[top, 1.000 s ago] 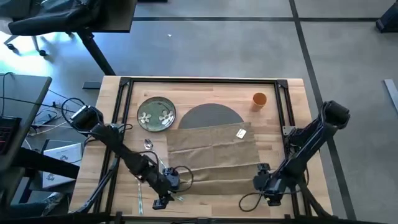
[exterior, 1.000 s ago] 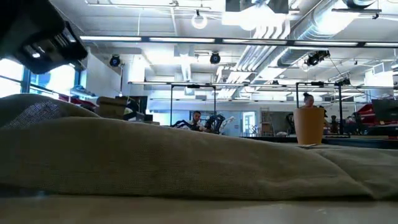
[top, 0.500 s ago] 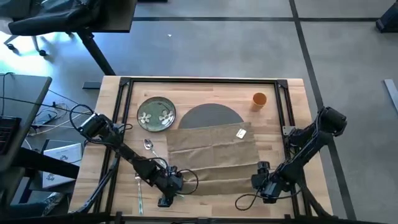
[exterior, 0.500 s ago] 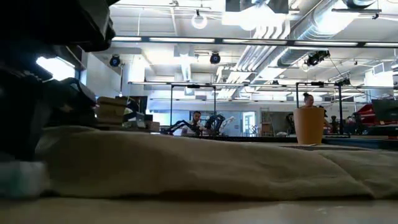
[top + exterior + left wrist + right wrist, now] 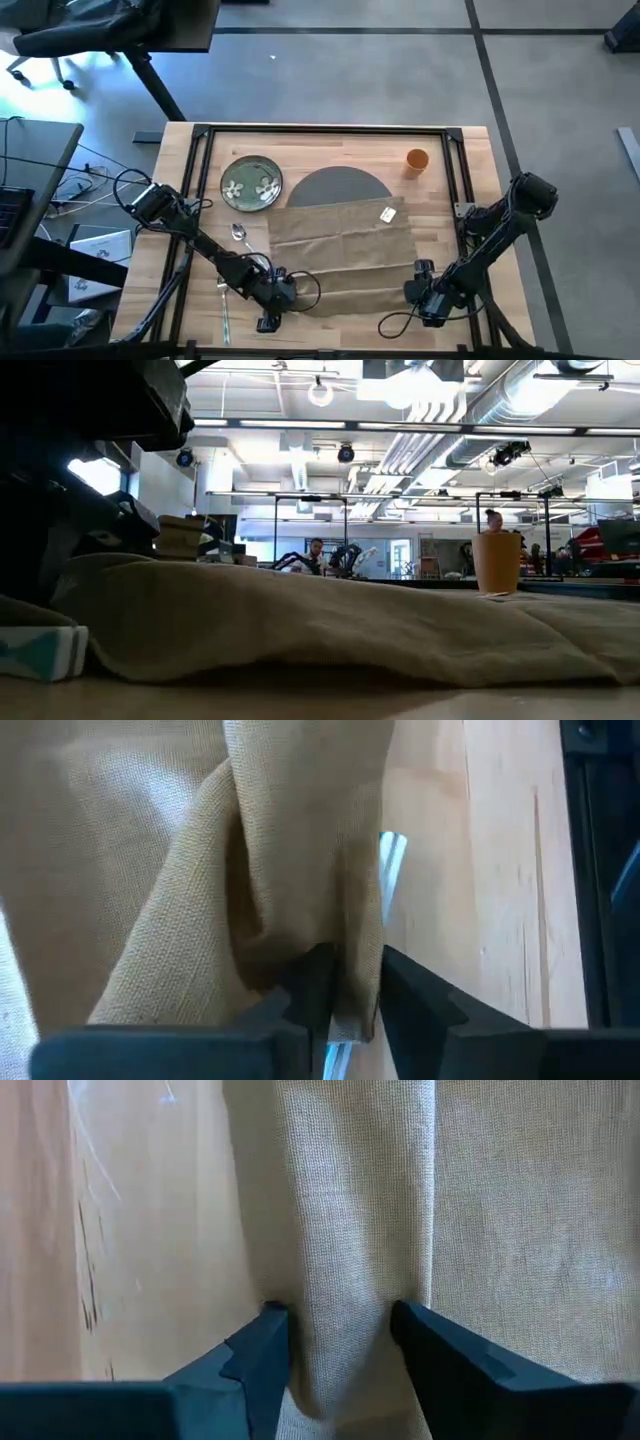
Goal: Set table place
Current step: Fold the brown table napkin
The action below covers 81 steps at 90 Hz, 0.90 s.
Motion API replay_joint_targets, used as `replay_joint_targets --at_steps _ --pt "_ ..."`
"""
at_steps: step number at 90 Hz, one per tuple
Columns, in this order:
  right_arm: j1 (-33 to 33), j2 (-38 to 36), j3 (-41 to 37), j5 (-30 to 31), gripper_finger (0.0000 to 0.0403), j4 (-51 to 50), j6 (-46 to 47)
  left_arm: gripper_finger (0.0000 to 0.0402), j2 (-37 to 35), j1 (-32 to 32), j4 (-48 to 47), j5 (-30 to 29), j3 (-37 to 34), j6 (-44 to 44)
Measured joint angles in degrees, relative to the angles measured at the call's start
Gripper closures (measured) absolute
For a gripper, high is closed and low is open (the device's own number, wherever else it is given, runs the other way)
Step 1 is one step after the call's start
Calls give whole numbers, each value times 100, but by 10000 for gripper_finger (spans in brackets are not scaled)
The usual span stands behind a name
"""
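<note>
- Napkin [image 5: 345, 255]: you see it spread across the table's [image 5: 455, 215] middle, covering the mat's [image 5: 338, 184] near half.
- Left gripper [image 5: 345, 985] pinches its near-left corner; right gripper [image 5: 335, 1342] clamps its near-right edge.
- Cup [image 5: 417, 160] stands toward the far-right corner.

The napkin [image 5: 345, 255] covers the centre and near half of the table [image 5: 440, 215], with the left gripper [image 5: 283, 297] and right gripper [image 5: 425, 290] at its near corners. The mat [image 5: 338, 185] shows beyond its far edge. The plate [image 5: 251, 184] and a spoon [image 5: 239, 234] obstruct the left side; the cup [image 5: 417, 160] obstructs the far right corner. Bare wood lies open along the far edge between plate and cup, and along the right edge.
</note>
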Motion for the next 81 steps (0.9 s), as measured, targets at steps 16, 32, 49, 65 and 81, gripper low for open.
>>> replay_joint_targets --at_steps 16,32,49,65,81 --pt "-2 0 -2 -20 243 0 55 346 4 -2 102 114 -9 -71" --pt "-2 0 -4 -62 243 19 57 336 4 -1 127 159 -9 -109" --pt "-2 0 -7 -54 244 72 46 334 9 18 154 200 -11 -60" --pt "-2 0 -9 -34 244 76 57 333 9 72 167 262 -11 -61" --pt "-2 2 -9 -31 244 76 52 309 9 120 196 296 -11 -107"
